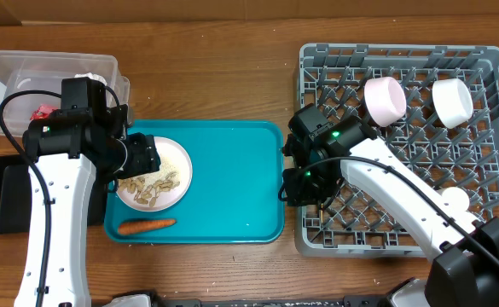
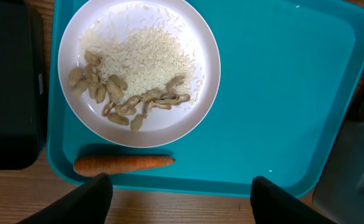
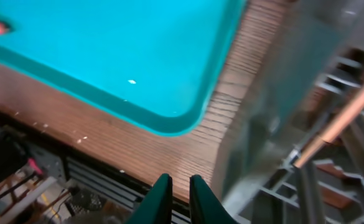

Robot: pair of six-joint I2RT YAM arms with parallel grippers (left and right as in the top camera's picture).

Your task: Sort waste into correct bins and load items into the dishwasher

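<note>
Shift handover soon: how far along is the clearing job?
Done: one pink and one white bowl sit in the grey plastic dish rack; a red sauce packet lies in the clear plastic tub. In hand: nothing; left pincer open, right pincer shut. Left: round white plate with rice and beige nut scraps, plus orange carrot on teal tray.

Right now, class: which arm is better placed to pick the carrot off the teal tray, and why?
Left. The left gripper hangs open near the carrot; the right gripper is shut, by the dish rack.
</note>
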